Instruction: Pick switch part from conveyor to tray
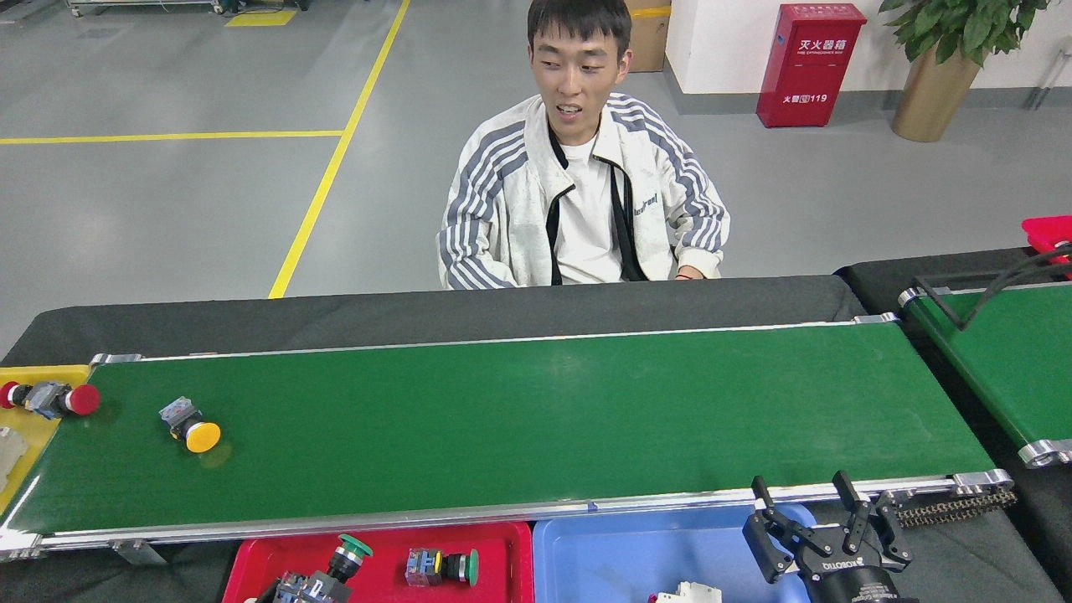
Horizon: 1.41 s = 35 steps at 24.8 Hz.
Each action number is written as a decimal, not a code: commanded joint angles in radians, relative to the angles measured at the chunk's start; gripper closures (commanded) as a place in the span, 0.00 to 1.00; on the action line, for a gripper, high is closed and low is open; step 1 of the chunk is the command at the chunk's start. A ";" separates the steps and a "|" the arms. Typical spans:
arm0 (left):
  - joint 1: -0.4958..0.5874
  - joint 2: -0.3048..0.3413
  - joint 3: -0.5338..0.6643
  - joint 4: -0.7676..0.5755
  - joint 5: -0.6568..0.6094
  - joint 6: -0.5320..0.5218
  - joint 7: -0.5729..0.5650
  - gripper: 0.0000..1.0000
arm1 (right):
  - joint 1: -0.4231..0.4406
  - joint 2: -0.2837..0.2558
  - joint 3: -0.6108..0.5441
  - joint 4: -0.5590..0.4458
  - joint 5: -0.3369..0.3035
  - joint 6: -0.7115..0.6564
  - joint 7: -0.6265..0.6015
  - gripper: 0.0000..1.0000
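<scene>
The conveyor (519, 419) carries one yellow-capped switch part (191, 424) near its 9 o'clock end, and one red-capped switch part (60, 399) straddles that end by the yellow tray (38, 431). At 6 o'clock, the red tray (502, 569) holds one lying green-capped switch (441, 566). A second green-capped switch (343, 559) is to the left of it, at the left gripper (301, 589), whose grip I cannot tell. The right gripper (816, 523) hangs apart over the blue tray (620, 561).
</scene>
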 commanded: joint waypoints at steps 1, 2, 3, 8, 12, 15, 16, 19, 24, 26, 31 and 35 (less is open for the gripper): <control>-0.005 -0.001 0.035 -0.013 0.006 -0.004 0.009 0.00 | -0.003 -0.009 -0.005 -0.016 -0.002 0.001 -0.009 0.00; -0.005 -0.002 0.055 -0.013 0.005 -0.004 0.009 0.00 | -0.003 -0.009 -0.005 -0.016 -0.002 0.001 -0.009 0.00; -0.006 -0.009 0.082 -0.013 0.005 -0.004 0.009 0.00 | -0.003 -0.011 -0.005 -0.016 -0.002 0.001 -0.009 0.00; -0.079 0.010 0.176 0.033 -0.014 0.200 0.009 0.00 | -0.003 -0.014 -0.005 -0.016 -0.002 0.001 -0.010 0.00; -0.095 0.059 0.179 0.056 -0.017 0.252 0.009 0.00 | -0.005 -0.016 -0.006 -0.020 -0.002 0.002 -0.010 0.00; -0.145 0.060 0.171 0.091 -0.034 0.258 0.009 0.00 | -0.005 -0.016 -0.006 -0.024 -0.002 0.002 -0.010 0.00; -0.183 0.064 0.174 0.127 -0.054 0.269 0.007 0.00 | -0.005 -0.016 -0.006 -0.025 -0.004 0.001 -0.010 0.00; -0.315 0.114 0.168 0.271 -0.167 0.356 0.007 0.00 | -0.003 -0.017 -0.006 -0.027 -0.004 0.001 -0.010 0.00; -0.582 0.235 0.162 0.625 -0.247 0.405 0.007 0.00 | -0.003 -0.012 -0.006 -0.027 -0.004 0.002 -0.009 0.00; -0.645 0.278 0.153 0.722 -0.247 0.415 0.006 0.00 | -0.002 -0.014 -0.006 -0.028 -0.004 0.002 -0.009 0.00; -0.727 0.330 0.104 0.858 -0.244 0.427 0.007 0.00 | 0.004 -0.014 -0.006 -0.027 -0.004 0.002 -0.009 0.00; -0.792 0.335 0.076 0.953 -0.244 0.433 0.007 0.00 | 0.004 -0.016 -0.006 -0.027 -0.004 0.001 -0.009 0.00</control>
